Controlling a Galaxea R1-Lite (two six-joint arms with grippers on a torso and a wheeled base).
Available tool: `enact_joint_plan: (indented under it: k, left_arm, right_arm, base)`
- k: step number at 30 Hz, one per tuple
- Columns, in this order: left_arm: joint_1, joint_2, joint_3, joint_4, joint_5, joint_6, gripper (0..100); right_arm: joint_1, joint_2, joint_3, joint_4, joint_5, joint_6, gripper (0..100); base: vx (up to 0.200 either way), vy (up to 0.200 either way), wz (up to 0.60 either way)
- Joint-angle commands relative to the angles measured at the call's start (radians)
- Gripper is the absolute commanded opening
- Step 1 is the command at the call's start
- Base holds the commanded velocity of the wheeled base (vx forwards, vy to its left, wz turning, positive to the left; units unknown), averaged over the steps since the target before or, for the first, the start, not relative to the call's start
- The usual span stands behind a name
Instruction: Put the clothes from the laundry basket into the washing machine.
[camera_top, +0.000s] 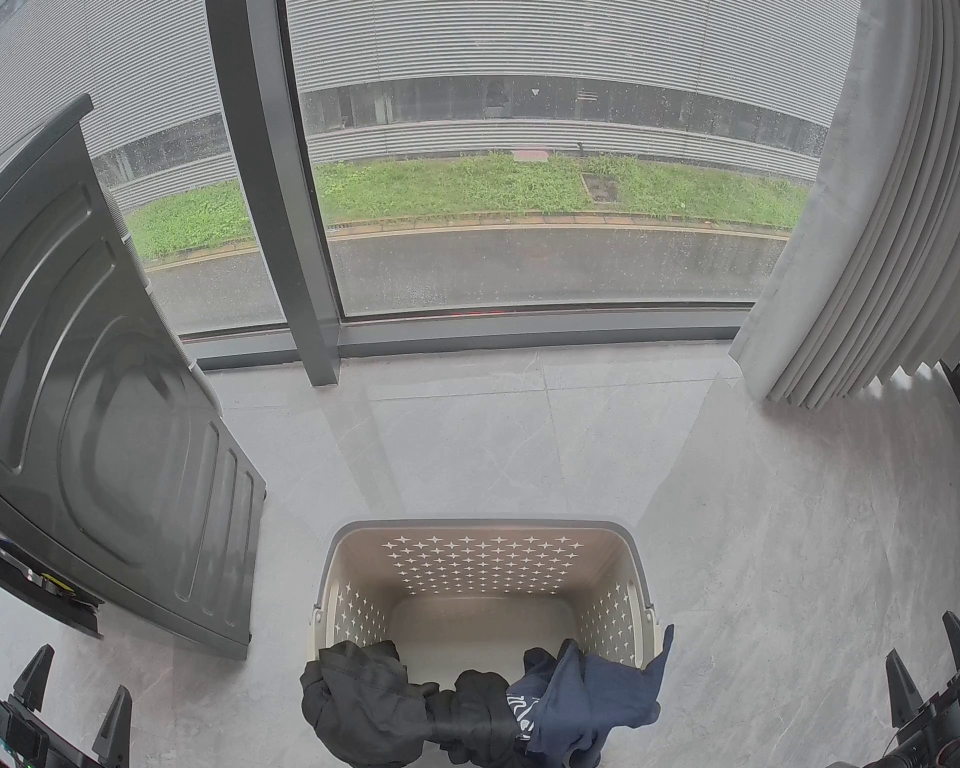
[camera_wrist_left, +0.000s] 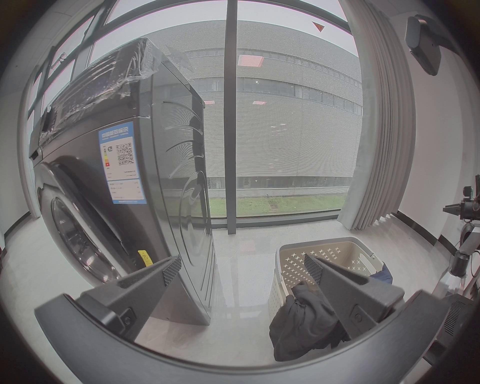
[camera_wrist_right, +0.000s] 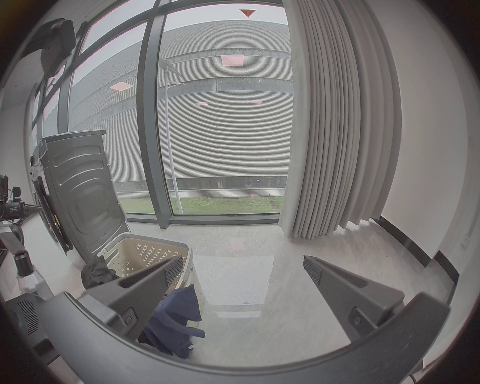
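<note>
A beige laundry basket (camera_top: 484, 556) stands on the floor in front of me. A black garment (camera_top: 375, 705) and a navy garment (camera_top: 590, 700) hang over its near rim. The dark grey washing machine (camera_top: 110, 420) stands to the left; its round door (camera_wrist_left: 82, 245) faces away from the basket. My left gripper (camera_top: 72, 698) is open at the lower left, beside the basket, with nothing between its fingers. My right gripper (camera_top: 925, 665) is open at the lower right, also holding nothing. The basket (camera_wrist_left: 325, 257) and black garment (camera_wrist_left: 305, 322) sit beyond the left gripper (camera_wrist_left: 240, 280). The navy garment (camera_wrist_right: 175, 320) drapes the basket (camera_wrist_right: 145, 252) by the right gripper (camera_wrist_right: 240, 277).
A floor-to-ceiling window with a dark frame post (camera_top: 285, 200) lies ahead. A grey curtain (camera_top: 870, 230) hangs at the right. Open tiled floor (camera_top: 780, 560) spreads to the right of the basket and beyond it.
</note>
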Motion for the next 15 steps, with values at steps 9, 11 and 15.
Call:
enact_joint_plan:
  k: [9,11,15]
  left_arm:
    - [0.0,-0.018,0.018,0.0,0.0,0.0,100]
    - [0.0,-0.018,0.018,0.0,0.0,0.0,100]
    - [0.0,-0.018,0.018,0.0,0.0,0.0,100]
  right_arm:
    - [0.0,-0.015,0.018,0.0,0.0,-0.001,100]
    - [0.0,-0.015,0.018,0.0,0.0,-0.001,100]
    - [0.0,-0.015,0.018,0.0,0.0,-0.001,100]
  base:
    - [0.111,0.0,0.0]
    - [0.1,0.0,0.0]
    - [0.0,0.0,0.0]
